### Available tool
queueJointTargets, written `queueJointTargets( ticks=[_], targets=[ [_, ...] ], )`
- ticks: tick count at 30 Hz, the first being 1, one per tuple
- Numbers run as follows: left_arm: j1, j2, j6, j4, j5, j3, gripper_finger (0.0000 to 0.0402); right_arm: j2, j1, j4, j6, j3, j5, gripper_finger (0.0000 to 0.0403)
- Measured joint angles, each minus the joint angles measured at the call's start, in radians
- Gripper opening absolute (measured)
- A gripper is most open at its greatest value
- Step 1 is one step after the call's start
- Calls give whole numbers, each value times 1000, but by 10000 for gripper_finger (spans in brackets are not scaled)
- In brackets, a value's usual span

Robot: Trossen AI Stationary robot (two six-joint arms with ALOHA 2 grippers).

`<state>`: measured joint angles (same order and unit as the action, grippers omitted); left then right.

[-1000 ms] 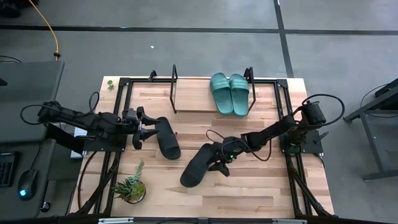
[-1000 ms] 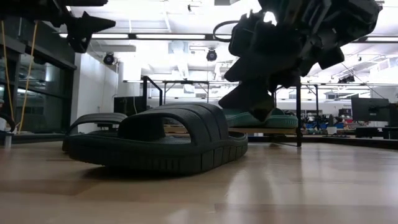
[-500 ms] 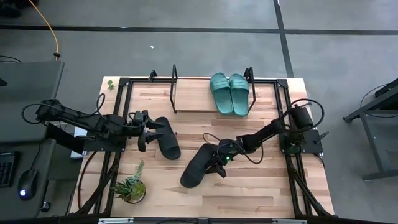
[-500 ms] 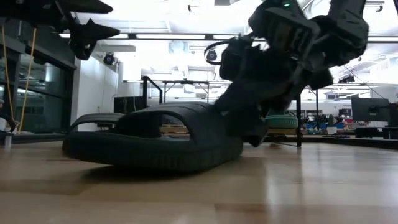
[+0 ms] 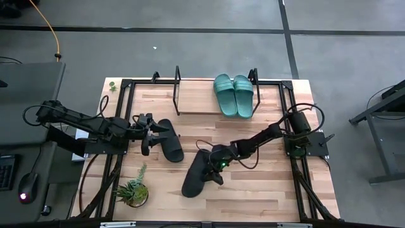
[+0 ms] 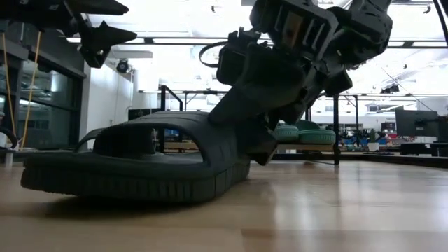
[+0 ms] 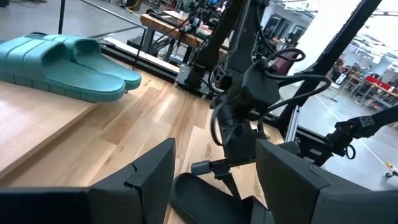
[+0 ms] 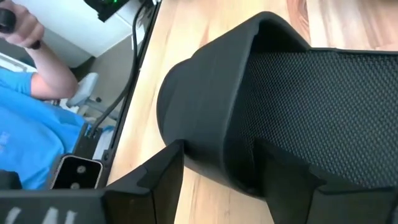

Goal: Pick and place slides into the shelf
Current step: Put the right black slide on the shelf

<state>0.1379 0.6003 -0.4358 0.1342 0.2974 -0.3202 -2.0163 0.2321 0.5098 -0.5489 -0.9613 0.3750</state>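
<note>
Overhead looks straight down; low camera, level, shares the black slide [image 5: 195,175] close-up.

In the high view we found the shelf [image 5: 199,101] along the upper centre of the table [image 5: 266,196], with two slides [image 5: 233,95] lying side by side on its right end, against the right bracket. Below the shelf, left of frame centre, a third slide [image 5: 169,140] lay on the tabletop, with the left gripper [image 5: 150,131] at its left edge, reaching in from the left. A fourth slide [image 5: 197,173] lay lower, near frame centre, well apart from the shelf; the right gripper [image 5: 217,166] sat at its right side, its arm extending to the right edge. A plant [image 5: 133,190] stood at the lower left corner of the table.
</note>
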Motion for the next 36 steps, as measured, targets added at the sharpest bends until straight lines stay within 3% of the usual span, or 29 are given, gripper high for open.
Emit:
queueJointTargets(
  ticks=[6, 21, 31, 36],
  targets=[
    [0, 0, 0, 0, 0, 0, 207, 0, 0, -6, 1, -1, -4, 169],
    [0, 0, 0, 0, 1, 0, 207, -2, -8, -14, 34, -1, -11, 8],
    [0, 0, -22, 0, 2, 0, 207, -2, -26, -18, 38, -1, 21, 1],
    [0, 0, -115, -4, 2, 0, 207, -3, -37, -20, 40, -1, 40, 1]
  ],
)
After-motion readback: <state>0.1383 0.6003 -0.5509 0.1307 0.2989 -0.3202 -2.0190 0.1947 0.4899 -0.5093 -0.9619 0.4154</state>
